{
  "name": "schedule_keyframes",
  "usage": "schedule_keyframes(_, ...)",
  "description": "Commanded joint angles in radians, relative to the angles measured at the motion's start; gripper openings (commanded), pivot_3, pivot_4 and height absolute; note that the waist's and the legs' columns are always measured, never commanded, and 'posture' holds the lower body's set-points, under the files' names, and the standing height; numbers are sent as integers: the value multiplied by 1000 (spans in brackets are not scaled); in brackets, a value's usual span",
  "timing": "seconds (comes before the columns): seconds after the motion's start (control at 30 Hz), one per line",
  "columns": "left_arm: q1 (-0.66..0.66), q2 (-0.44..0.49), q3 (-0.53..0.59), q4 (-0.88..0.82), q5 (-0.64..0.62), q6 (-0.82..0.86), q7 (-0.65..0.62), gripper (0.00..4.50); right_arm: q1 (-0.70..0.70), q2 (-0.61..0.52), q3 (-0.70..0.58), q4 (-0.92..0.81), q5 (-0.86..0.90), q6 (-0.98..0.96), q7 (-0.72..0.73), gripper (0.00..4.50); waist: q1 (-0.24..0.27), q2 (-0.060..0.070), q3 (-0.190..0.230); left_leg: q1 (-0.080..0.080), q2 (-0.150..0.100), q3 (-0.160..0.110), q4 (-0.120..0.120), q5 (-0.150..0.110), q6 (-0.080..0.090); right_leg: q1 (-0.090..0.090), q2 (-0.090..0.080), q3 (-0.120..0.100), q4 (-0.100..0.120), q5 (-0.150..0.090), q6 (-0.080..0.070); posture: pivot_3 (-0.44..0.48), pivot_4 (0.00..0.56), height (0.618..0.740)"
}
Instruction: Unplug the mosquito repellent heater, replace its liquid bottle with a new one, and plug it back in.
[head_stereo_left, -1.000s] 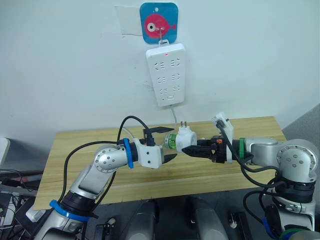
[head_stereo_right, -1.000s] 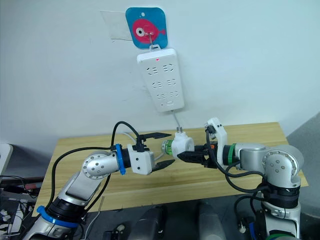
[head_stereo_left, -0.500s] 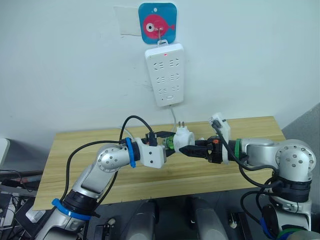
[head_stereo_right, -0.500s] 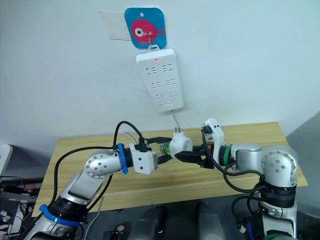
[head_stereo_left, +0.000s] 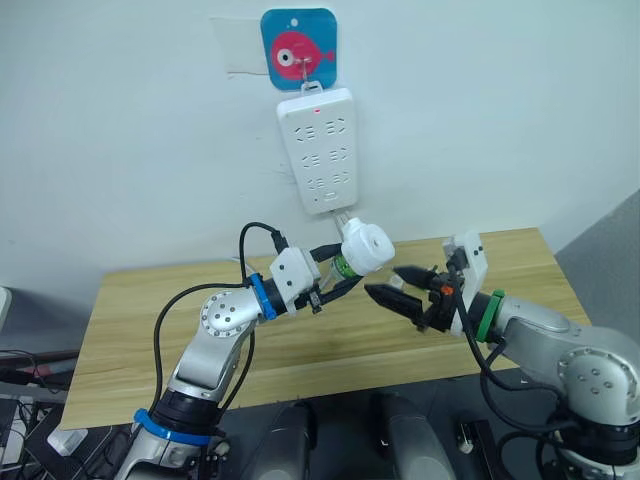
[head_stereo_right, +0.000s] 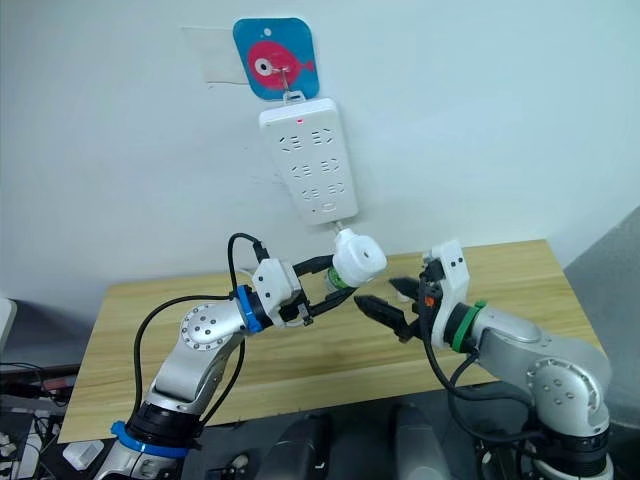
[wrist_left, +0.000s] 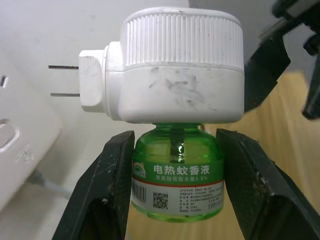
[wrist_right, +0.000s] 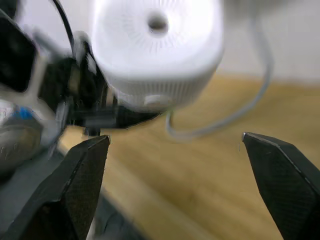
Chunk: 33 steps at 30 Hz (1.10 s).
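Surface (head_stereo_left: 150, 330): long pale wooden top set against a white wall.

Power strip (head_stereo_left: 316, 150): long white unit hung upright on the wall under a blue square hook plate (head_stereo_left: 298, 48) bearing a pink fish; a small red light shows near its upper end, and a white cord leaves its lower end.

Mosquito repellent heater (head_stereo_left: 364, 247): white rounded unit held in the air above the surface, at 6 o'clock from the power strip and apart from it. Its ribbed top with the round vent hole faces roughly 2 o'clock. In the left wrist view its two plug pins stick out sideways, bare.

Liquid bottle (wrist_left: 176, 172): green, screwed into the heater's underside; its long axis runs on through the heater. Label reads "电热蚊香液", with a barcode and QR code below; the smaller print is illegible.

Left tool (head_stereo_left: 336, 272): fingers clamped on either side of the liquid bottle.

Right tool (head_stereo_left: 394, 283): fingers spread apart, holding nothing, at 4 o'clock from the heater, just short of it.
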Motion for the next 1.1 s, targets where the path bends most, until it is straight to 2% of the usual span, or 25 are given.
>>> schedule_keyframes(0.03,-8,-25,31,-80,-86,58,12,2215,8,94,33,-56,-68,-163,-47,4443,-3,0,0,0,0,0,0,0,0,0,1,0,0,0,0,-99,251,740)
schedule_keyframes(0.27,-2,-63,30,-128,-141,163,42,2215,32,181,146,-75,-185,-285,-105,4443,0,0,0,0,-1,0,0,0,0,0,0,1,-1,-1,0,-115,251,740)
schedule_keyframes(0.6,23,-85,37,-184,-187,240,69,2215,5,241,186,-35,-243,-380,-124,4443,-2,0,0,0,-1,0,0,0,0,0,0,1,-1,-1,0,-115,248,740)
schedule_keyframes(0.7,29,-91,35,-195,-191,254,81,2215,-1,243,185,-29,-242,-390,-121,3839,-2,0,0,0,-1,0,0,0,0,0,0,1,-1,-1,0,-109,239,740)
schedule_keyframes(0.8,35,-95,33,-203,-190,261,89,2215,-4,244,186,-24,-237,-394,-115,2916,-2,0,0,0,-1,0,0,0,0,0,0,1,-1,-1,0,-103,237,740)
schedule_keyframes(0.87,41,-94,35,-209,-192,267,93,2215,-4,243,188,-22,-233,-395,-111,2920,-2,0,0,0,-1,0,0,0,0,0,0,1,-1,-1,0,-103,237,740)
schedule_keyframes(1.03,68,-52,49,-236,-206,277,59,3842,-26,232,177,3,-262,-409,-119,2920,-1,0,-1,0,-1,0,0,0,0,0,0,1,-1,-1,0,-91,222,740)
schedule_keyframes(1.1,88,-19,101,-236,-229,288,53,4481,-33,200,183,7,-310,-432,-107,2920,-1,1,-4,0,-1,1,-1,0,0,0,0,2,-1,-1,0,-94,218,740)
